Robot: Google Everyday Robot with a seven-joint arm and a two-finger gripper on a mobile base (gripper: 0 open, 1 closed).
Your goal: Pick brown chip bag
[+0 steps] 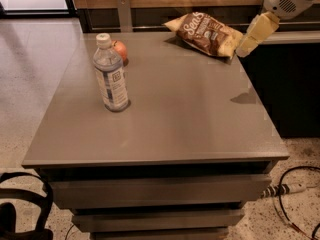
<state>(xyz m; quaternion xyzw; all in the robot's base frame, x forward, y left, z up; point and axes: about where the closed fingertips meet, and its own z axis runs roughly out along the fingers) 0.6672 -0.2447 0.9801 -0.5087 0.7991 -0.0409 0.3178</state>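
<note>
Camera view, tool point(249, 45) beside brown chip bag point(204, 32), possibly touching

**Claw moving in right by the chip bag at the far right corner**

So here's the scene: grey worktop point(185, 114) with drawers point(160, 191) under it. The brown chip bag point(205, 34) is lying flat at the far edge, right of middle, with the white lettering facing up. The claw point(248, 45) comes in from the upper right, angled down, with its tip just beside the bag's right yellow end. Can't tell if it's actually touching.

Over on the left, a water bottle point(111, 76) stands upright, with a small reddish-orange fruit point(120, 50) just behind it. Some cables point(295, 199) are on the floor at the near right.
</note>
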